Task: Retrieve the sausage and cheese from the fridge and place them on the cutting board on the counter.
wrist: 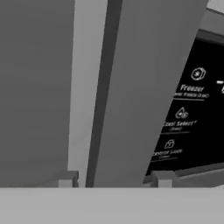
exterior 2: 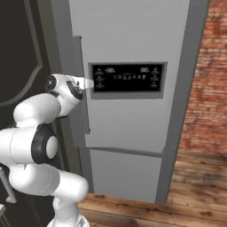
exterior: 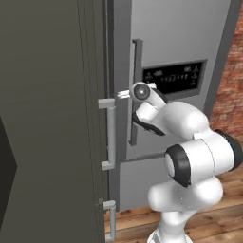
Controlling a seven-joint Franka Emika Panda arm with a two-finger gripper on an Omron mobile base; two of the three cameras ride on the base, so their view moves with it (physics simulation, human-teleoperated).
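The grey steel fridge (exterior: pixel 180 33) (exterior 2: pixel 133 35) stands with its doors shut, so the sausage and cheese are hidden. The cutting board and counter are out of view. My gripper (exterior: pixel 124 94) (exterior 2: pixel 86 83) reaches to the long vertical door handle (exterior: pixel 136 61) (exterior 2: pixel 79 57), level with the black dispenser panel (exterior: pixel 174 77) (exterior 2: pixel 127 77). In the hand view the handle (wrist: pixel 131 96) runs up between my two fingertips (wrist: pixel 68 179), which stand clear of its sides, with the gripper (wrist: pixel 116 179) open around it.
A tall dark cabinet (exterior: pixel 47 118) with silver handles (exterior: pixel 110 133) stands directly left of the fridge. Red brick wall (exterior 2: pixel 208 80) lies to the right, over a wooden floor (exterior 2: pixel 195 177). The lower freezer drawer (exterior 2: pixel 124 173) is shut.
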